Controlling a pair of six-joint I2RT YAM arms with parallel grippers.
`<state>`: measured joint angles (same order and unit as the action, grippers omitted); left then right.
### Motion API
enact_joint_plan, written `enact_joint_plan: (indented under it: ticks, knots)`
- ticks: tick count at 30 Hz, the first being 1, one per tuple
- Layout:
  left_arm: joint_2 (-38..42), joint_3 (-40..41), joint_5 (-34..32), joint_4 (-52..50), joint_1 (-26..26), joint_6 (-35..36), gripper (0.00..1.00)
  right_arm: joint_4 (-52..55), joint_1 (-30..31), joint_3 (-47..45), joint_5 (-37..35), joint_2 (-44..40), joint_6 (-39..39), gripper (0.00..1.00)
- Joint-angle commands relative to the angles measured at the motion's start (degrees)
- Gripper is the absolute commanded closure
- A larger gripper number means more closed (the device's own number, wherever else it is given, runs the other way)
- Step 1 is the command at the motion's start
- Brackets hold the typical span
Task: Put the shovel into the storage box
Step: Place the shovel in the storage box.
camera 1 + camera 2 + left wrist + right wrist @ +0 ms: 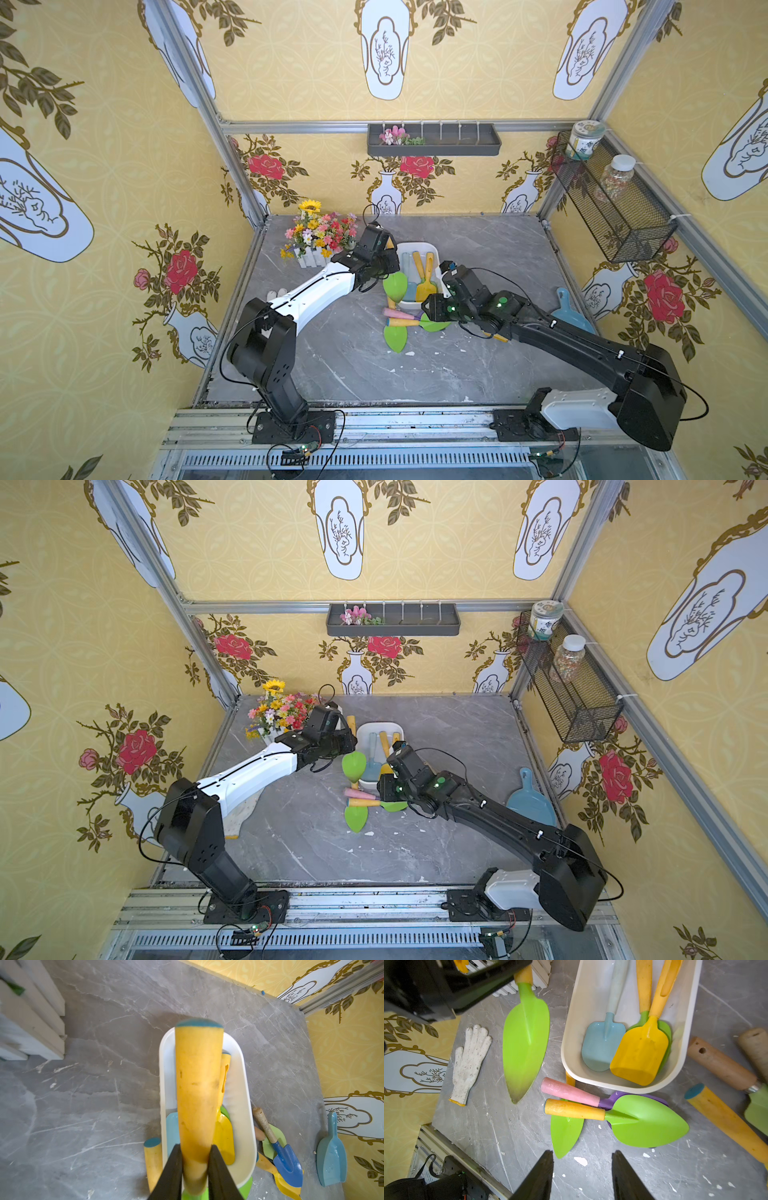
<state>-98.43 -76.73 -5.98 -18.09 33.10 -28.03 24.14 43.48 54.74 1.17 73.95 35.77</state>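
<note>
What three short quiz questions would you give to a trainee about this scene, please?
1. True or false: the left gripper is shut on the yellow handle of a green shovel.
2. Fill in: the storage box holds ___ shovels.
3. The right gripper is: A open; B shut on a pink handle; C out of view.
Key: 1 true; 2 three; 3 A.

Bright even light; soft shadows; edges bowed in top views; wrist foregrounds blurred.
</note>
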Motion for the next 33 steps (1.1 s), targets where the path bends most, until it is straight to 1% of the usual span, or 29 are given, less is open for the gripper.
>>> enact_joint_plan:
  ticks: [1,7,15,23,27,33]
  knots:
    - [-3.2,-3.3,0.9,0.2,0.8,2.0,0.98,0.8,-0.5,-0.7,-0.9,-1.4,0.6,0.5]
    - [-8.9,-8.8,1.5,0.5,1.2,3.8,0.99,1.3,-1.2,-2.1,-1.2,-3.3,0.8,0.5]
    - [-15.2,-12.7,1.5,1.7,1.3,7.0,0.98,1.6,-2.1,-3.1,-0.8,-4.3,0.8,0.5]
    - [-19.8,-13.7,-2.0,2.6,1.3,8.8,0.97,1.6,-3.1,-3.3,-0.1,-4.4,0.7,0.49]
    - [-21.0,-12.9,-4.2,3.4,1.3,8.9,0.96,1.8,-3.4,-2.8,0.0,-3.9,0.5,0.49]
    - [-22.0,-11.5,-5.3,5.1,1.3,9.0,0.95,1.9,-3.5,-1.9,0.2,-2.6,0.3,0.49]
